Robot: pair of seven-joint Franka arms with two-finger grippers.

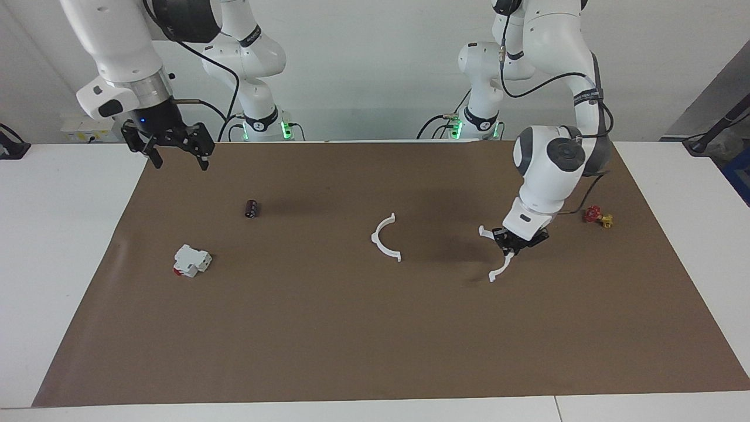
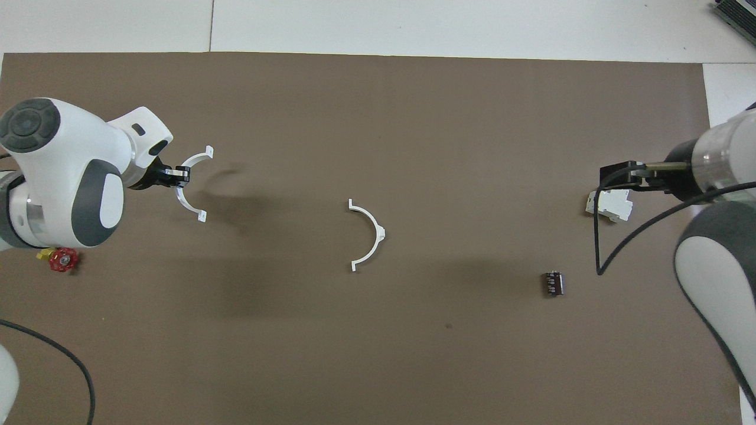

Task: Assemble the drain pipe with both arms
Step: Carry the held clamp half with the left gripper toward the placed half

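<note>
The drain pipe is in two white half-ring arcs. One arc (image 1: 384, 241) lies flat at the middle of the brown mat; it also shows in the overhead view (image 2: 372, 235). My left gripper (image 1: 511, 249) is shut on the middle of the other arc (image 1: 499, 270) and holds it low over the mat toward the left arm's end, about two hand widths apart from the lying arc. In the overhead view the left gripper (image 2: 179, 175) grips this arc (image 2: 185, 204) with its open side facing the lying arc. My right gripper (image 1: 179, 155) is open and empty, raised high at the right arm's end (image 2: 617, 176).
A white box with a red part (image 1: 191, 261) sits on the mat (image 1: 351, 340) toward the right arm's end, under the right gripper in the overhead view (image 2: 611, 208). A small dark cylinder (image 1: 252, 208) lies nearer the robots. A red and yellow valve (image 1: 596, 217) lies beside the left arm.
</note>
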